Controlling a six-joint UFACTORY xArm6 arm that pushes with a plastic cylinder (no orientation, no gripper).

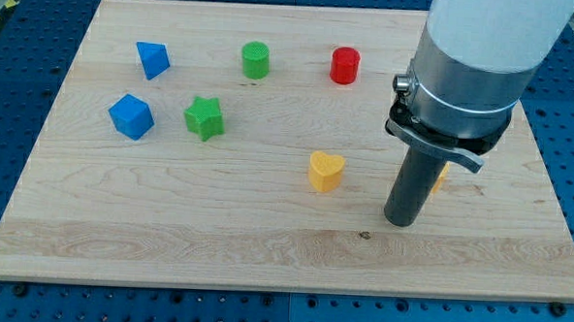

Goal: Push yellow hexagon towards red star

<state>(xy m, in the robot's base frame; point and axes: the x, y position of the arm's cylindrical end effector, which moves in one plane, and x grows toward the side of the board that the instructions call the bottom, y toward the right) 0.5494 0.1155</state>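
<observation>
My tip (399, 222) rests on the wooden board (168, 224) at the view's lower right. Just behind the rod, on its right side, a sliver of a yellow block (443, 177) shows; its shape cannot be made out because the rod and the arm hide most of it. The tip stands just below and left of that sliver. No red star shows; the arm's wide body covers the board's upper right part. A yellow heart (325, 170) lies left of the tip, apart from it.
A red cylinder (345, 64) and a green cylinder (255, 60) stand near the view's top. A green star (204, 117), a blue cube (131, 116) and a blue pointed block (152, 58) lie at the left.
</observation>
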